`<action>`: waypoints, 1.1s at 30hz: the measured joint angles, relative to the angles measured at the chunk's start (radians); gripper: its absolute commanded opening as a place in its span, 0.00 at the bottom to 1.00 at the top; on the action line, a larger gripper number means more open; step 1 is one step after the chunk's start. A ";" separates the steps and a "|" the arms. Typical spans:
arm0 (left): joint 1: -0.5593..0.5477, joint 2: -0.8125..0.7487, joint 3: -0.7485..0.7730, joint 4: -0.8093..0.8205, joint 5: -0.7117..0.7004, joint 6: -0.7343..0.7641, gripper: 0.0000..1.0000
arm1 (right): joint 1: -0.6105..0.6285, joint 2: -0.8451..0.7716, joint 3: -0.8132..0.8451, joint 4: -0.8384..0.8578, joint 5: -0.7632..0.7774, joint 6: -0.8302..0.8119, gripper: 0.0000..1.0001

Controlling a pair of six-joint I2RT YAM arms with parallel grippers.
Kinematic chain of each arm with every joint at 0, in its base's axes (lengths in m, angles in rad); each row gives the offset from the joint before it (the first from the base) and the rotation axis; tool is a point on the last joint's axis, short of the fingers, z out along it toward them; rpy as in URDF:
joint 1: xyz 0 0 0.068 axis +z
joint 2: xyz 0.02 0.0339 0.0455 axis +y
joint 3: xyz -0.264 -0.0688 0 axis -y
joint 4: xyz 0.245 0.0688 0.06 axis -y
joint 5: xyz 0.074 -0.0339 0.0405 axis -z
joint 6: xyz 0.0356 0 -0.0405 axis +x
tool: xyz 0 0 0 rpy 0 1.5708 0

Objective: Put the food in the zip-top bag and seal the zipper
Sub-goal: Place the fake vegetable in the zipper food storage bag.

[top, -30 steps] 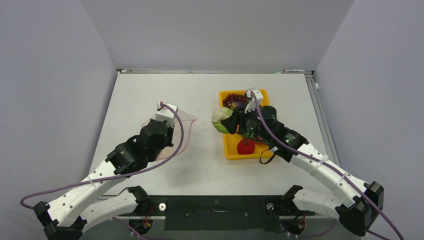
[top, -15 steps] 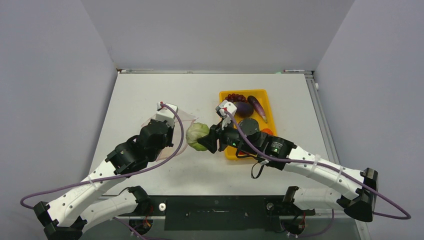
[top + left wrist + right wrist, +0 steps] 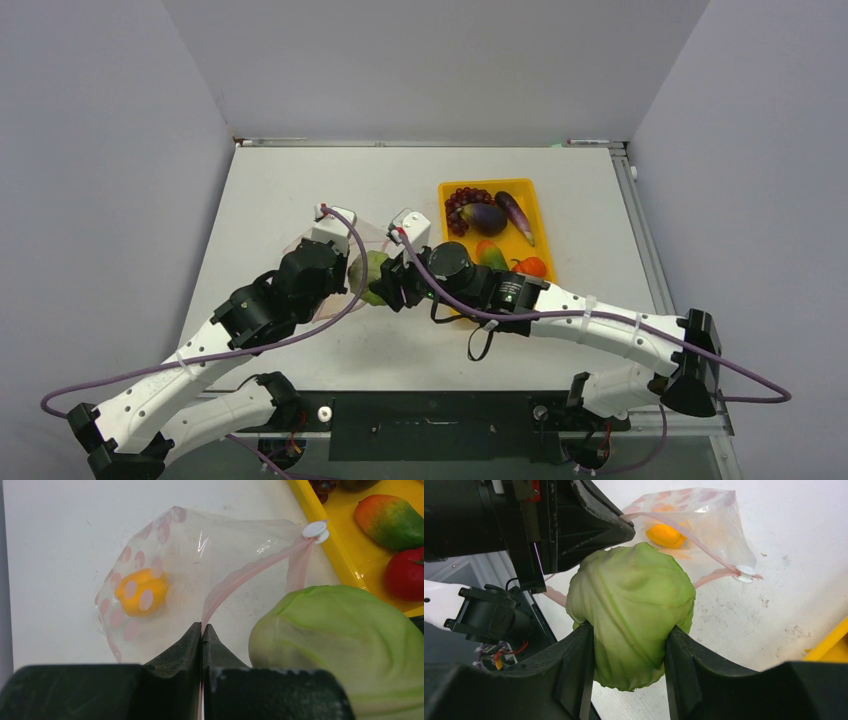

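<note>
Green cabbage (image 3: 631, 612) is clamped between the jaws of the right gripper (image 3: 629, 652), held right at the mouth of the bag (image 3: 200, 545) and clear of the tabletop (image 3: 300, 190). I cannot tell whether the cabbage touches the plastic.

On the bag's near edge, the left gripper (image 3: 202, 635) has its jaws pressed together on the pink zipper (image 3: 250, 570), pinching that strip and holding it up off the tabletop. The mouth stands open beside it. 1 yellow piece (image 3: 140, 592) lies inside the bag, toward its closed end. A white slider (image 3: 315, 530) sits at the end of the zipper farthest from the left gripper.

Just beyond that slider end of the bag stands the yellow tray (image 3: 545, 240). It holds grapes (image 3: 462, 200), 2 eggplants, 1 round (image 3: 487, 217) and 1 long (image 3: 516, 216), a mango (image 3: 392, 522) and a tomato (image 3: 407, 575). The mango and tomato lie toward the front of the tray, the grapes and eggplants at its back end.
</note>
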 measured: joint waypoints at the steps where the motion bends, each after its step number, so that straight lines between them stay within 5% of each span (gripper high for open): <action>1: 0.000 0.000 0.000 0.000 0.000 0.000 0.00 | 0.004 0.013 0.011 0.000 0.007 -0.003 0.24; 18: 0.000 -0.006 0.000 0.000 0.003 0.000 0.00 | 0.023 0.161 0.046 -0.024 0.123 -0.035 0.24; 33: 0.004 -0.006 0.000 0.000 0.006 0.000 0.00 | 0.029 0.241 0.136 -0.012 0.164 -0.024 0.42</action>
